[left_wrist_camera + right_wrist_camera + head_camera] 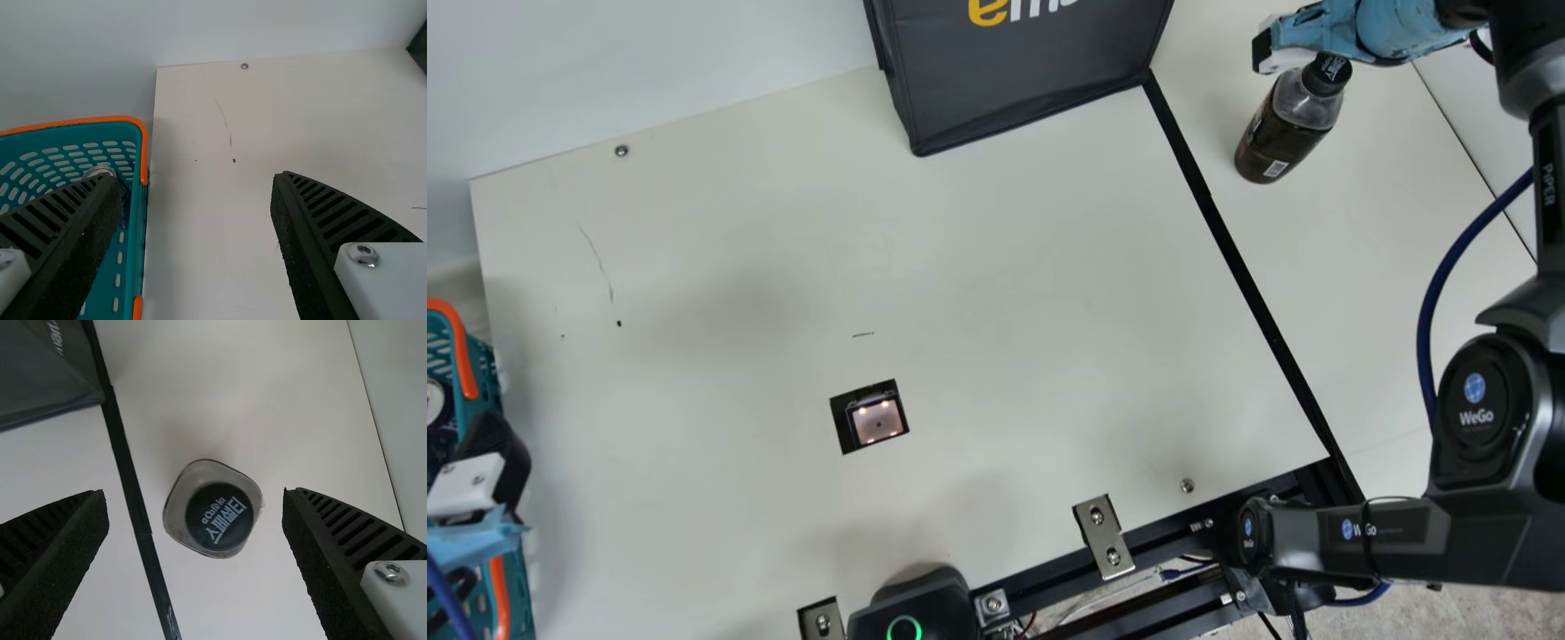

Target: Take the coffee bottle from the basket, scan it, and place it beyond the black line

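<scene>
The dark coffee bottle (pixel 1282 126) stands upright on the table to the right of the black line (pixel 1249 276). Over its cap is my right gripper (pixel 1285 55). From above, the right wrist view has the bottle's black cap (pixel 220 515) between the two spread fingers of my right gripper (pixel 193 540), touching neither. At the left edge my left gripper (pixel 489 471) is over the teal basket (pixel 489 382). In the left wrist view my left gripper (pixel 193 233) is open and holds nothing, with the basket (pixel 137 233) partly behind one finger.
A dark fabric bag (pixel 1023 80) stands at the table's back edge, left of the line. The scanner window (pixel 876 420) is set into the table's middle. A black device with a green ring (pixel 911 613) sits at the front edge.
</scene>
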Robot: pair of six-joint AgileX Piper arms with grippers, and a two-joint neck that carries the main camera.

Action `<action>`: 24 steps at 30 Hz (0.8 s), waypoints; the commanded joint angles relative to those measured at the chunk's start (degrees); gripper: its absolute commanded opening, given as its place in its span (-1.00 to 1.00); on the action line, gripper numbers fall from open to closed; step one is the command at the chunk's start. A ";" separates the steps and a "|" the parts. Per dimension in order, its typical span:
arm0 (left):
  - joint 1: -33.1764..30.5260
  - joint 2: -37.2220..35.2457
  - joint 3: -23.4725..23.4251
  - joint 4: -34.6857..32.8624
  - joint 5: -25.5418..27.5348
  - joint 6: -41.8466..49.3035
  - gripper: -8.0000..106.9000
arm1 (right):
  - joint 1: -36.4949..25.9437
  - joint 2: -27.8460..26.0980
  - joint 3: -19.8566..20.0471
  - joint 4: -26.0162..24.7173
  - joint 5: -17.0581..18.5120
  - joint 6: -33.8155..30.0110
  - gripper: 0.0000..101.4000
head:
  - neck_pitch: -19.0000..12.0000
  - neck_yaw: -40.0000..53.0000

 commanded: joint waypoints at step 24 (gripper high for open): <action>0.00 0.00 0.00 0.00 0.00 0.00 0.71 | 10.78 -10.69 3.22 4.40 -2.79 2.58 0.79 | -1.48 -0.13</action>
